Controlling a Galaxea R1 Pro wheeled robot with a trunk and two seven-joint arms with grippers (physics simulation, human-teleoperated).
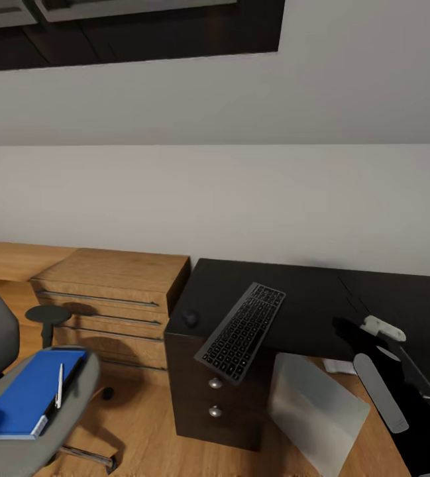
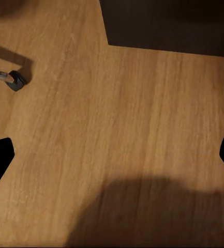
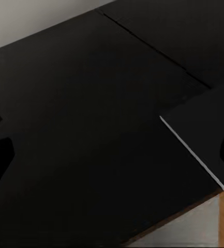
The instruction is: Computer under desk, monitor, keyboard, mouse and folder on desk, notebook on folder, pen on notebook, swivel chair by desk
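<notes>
The grey swivel chair (image 1: 36,450) stands at the lower left. On its seat lies the blue folder (image 1: 22,397) with the white pen (image 1: 59,385) on top. The notebook is not distinguishable. The keyboard (image 1: 242,331) lies slanted at the left front edge of the black desk (image 1: 307,295), with the small black mouse (image 1: 189,318) beside it. The light grey computer (image 1: 314,404) leans under the desk. A thin black panel with a pale edge (image 3: 205,129), apparently the monitor, lies over the desktop below my open right gripper (image 3: 112,155). My left gripper (image 2: 112,155) hangs open over the wooden floor.
A wooden drawer chest (image 1: 108,291) stands left of the desk against the wall. A dark cabinet with round knobs (image 1: 215,397) sits under the desk's left end, and its corner (image 2: 168,23) appears beyond my left gripper. A chair caster (image 2: 13,80) rests on the floor nearby.
</notes>
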